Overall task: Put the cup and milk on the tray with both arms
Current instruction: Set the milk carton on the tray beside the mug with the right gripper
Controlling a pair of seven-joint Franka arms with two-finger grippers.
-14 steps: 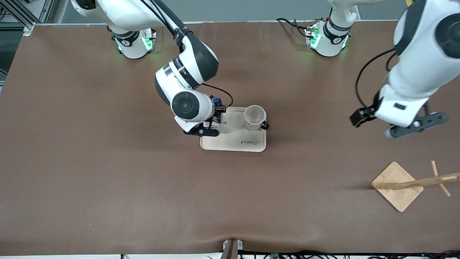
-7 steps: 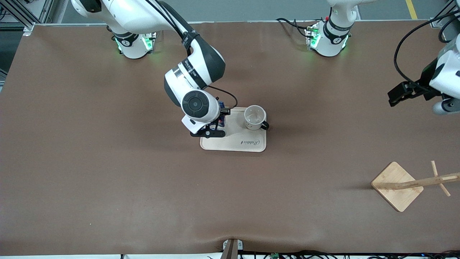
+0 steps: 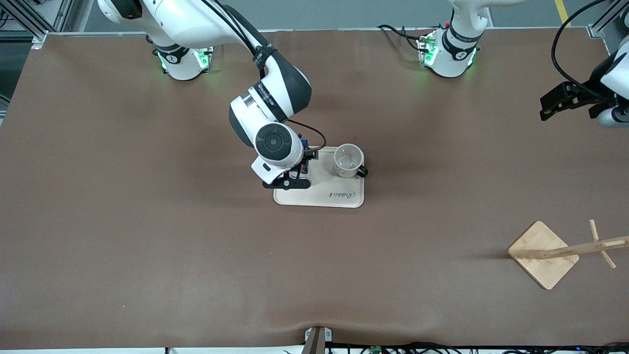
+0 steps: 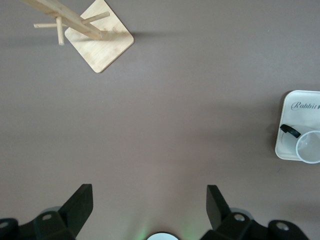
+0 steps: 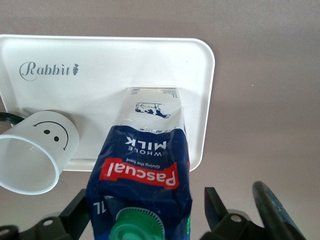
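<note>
The cream tray (image 3: 344, 196) is seen in the middle of the desk. The cup (image 3: 348, 161) stands upright on it, at the end toward the left arm. The milk (image 5: 145, 170) stands on the tray's other end. The right gripper (image 5: 145, 220) is placed around the milk, but the fingers are spread and not pressed on it. The left gripper (image 4: 150, 210) is held open, high over the desk's edge at the left arm's end. A wooden stand (image 3: 543, 254) is seen near that end's front corner.

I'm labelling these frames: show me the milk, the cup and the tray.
milk (image 5: 142, 172): right wrist view, blue front panel.
cup (image 3: 348, 161): front view, inside the open mouth.
tray (image 3: 319, 197): front view, bare edge nearest the camera.
</note>
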